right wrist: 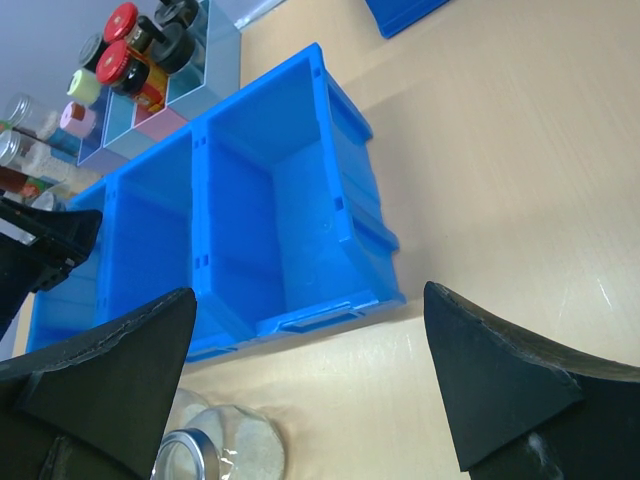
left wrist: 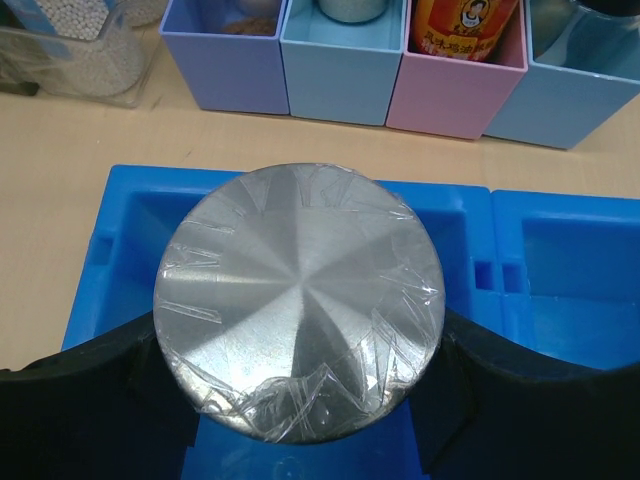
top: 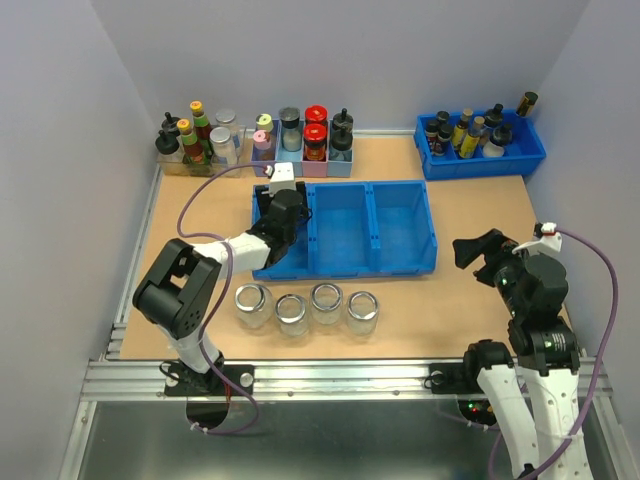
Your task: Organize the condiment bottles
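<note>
**At the left compartment of the bin, a lidded jar is held by the left gripper.**

On the wooden table (top: 460,310), a blue three-compartment bin (top: 400,230) is set at the middle, with a row of pastel holders (top: 300,162) just beyond its far left corner. The left gripper (top: 282,215) is positioned over the bin's left compartment, its jaws closed tight on a lidded glass jar (left wrist: 300,310) whose flat silver lid is covered in crinkled clear film; whether the jar touches the compartment floor cannot be told. The right gripper (top: 488,258) is held above bare table to the right of the bin, its jaws spread wide with nothing between them. Four glass jars (top: 252,303) (top: 292,312) (top: 327,300) (top: 362,310) are lined up upright just near of the bin.
</note>
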Controlling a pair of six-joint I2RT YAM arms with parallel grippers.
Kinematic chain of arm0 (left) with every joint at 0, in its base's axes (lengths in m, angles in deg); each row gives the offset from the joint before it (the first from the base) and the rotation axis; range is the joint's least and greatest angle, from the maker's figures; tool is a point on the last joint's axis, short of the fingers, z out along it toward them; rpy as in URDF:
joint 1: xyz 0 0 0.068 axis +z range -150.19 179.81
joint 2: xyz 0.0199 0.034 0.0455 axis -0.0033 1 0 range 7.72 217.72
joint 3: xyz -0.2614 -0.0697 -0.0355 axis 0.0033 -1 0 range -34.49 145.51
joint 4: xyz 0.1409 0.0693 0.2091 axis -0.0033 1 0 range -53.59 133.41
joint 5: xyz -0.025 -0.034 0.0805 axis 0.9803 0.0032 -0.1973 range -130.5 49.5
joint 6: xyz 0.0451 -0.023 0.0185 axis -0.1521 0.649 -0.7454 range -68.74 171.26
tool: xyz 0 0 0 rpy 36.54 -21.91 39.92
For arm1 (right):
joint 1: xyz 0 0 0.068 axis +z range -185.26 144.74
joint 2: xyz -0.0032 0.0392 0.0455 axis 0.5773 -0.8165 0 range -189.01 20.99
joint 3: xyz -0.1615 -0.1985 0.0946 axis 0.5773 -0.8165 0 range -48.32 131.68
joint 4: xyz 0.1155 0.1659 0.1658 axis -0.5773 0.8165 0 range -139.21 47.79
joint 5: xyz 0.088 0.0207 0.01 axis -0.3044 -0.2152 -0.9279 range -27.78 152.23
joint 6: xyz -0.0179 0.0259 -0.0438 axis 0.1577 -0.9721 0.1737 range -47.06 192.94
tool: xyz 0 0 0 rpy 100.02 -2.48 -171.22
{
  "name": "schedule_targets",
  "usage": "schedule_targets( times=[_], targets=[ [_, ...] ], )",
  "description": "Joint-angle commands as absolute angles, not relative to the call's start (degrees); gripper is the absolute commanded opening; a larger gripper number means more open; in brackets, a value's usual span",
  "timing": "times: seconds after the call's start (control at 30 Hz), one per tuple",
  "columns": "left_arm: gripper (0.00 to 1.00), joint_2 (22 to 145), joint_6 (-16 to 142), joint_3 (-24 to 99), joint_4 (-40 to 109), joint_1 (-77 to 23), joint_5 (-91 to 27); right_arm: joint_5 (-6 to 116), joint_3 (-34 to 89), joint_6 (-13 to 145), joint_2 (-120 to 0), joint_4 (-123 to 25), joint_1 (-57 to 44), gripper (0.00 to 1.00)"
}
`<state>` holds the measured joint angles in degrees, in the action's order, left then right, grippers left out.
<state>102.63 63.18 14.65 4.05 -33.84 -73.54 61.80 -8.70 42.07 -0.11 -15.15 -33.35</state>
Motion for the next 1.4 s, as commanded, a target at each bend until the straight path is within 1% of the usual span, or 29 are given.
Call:
schedule_targets(
  times=[0.0, 0.23, 0.27, 0.3, 0.33, 0.43, 0.57, 0.6, 0.63, 0.7, 0.77, 0.9, 0.93, 0.97, 1.03, 1.2, 1.33, 1.37],
  targets=[
    [0.0, 101.3, 64.9, 14.8, -3.8, -33.6, -77.1, 60.7, -6.0, 42.8, -0.7, -16.4, -33.2, 1.0],
    [0.0, 101.4, 65.6, 13.6, -3.9, -33.7, -80.1, 60.6, -6.1, 42.8, -1.0, -16.4, -33.2, 1.0],
    [0.01, 101.3, 65.8, 13.1, -3.3, -33.7, -80.1, 60.4, -6.1, 42.9, -1.0, -16.3, -33.2, 1.0],
    [0.07, 101.2, 66.5, 12.9, -3.0, -33.7, -80.5, 60.1, -6.0, 43.1, -1.1, -16.4, -33.2, 1.0],
    [0.22, 101.0, 67.3, 12.5, -2.6, -33.7, -81.5, 59.6, -6.0, 43.2, -1.2, -16.3, -33.2, 1.0],
    [0.45, 100.6, 67.7, 11.7, -2.1, -33.8, -81.3, 59.3, -6.0, 43.2, -1.2, -16.4, -33.2, 1.0],
    [0.6, 99.7, 68.4, 11.2, -1.4, -33.8, -80.9, 59.2, -6.0, 43.3, -1.2, -16.3, -33.2, 1.0],
    [0.61, 99.0, 68.4, 11.4, -1.0, -34.1, -80.9, 59.3, -6.0, 43.3, -1.2, -16.4, -33.2, 1.0],
    [0.68, 98.7, 68.4, 11.6, -0.9, -34.4, -80.8, 59.3, -6.0, 43.3, -1.2, -16.3, -33.2, 1.0],
    [0.69, 97.4, 67.6, 12.1, -0.2, -35.2, -81.1, 59.2, -6.0, 43.3, -1.2, -16.3, -33.2, 1.0],
    [0.76, 96.7, 67.1, 12.9, 0.5, -35.6, -81.4, 59.2, -6.0, 43.3, -1.3, -16.3, -33.2, 1.0],
    [0.82, 95.4, 66.4, 15.2, 3.4, -36.4, -81.8, 59.2, -6.0, 43.3, -1.2, -16.3, -33.2, 1.0],
    [0.85, 95.2, 66.3, 15.3, 3.7, -36.6, -81.9, 59.1, -6.0, 43.3, -1.2, -16.3, -33.2, 1.0],
    [0.92, 95.1, 66.3, 15.5, 4.1, -36.8, -82.2, 59.2, -6.0, 43.3, -1.1, -16.3, -33.2, 1.0],
    [0.95, 95.2, 66.2, 15.7, 4.8, -36.8, -83.1, 59.1, -6.0, 43.3, -1.1, -16.3, -33.2, 1.0],
    [0.96, 96.6, 66.5, 15.5, 5.3, -36.9, -85.2, 59.1, -6.0, 43.3, -1.1, -16.3, -33.2, 1.0],
    [0.96, 93.9, 67.8, 14.7, 5.8, -37.4, -84.7, 58.9, -6.0, 43.4, -1.2, -16.3, -33.3, 1.0],
    [0.99, 93.2, 67.9, 14.7, 6.3, -37.6, -84.7, 58.9, -6.0, 43.4, -1.2, -16.3, -33.2, 1.0]
  ],
)
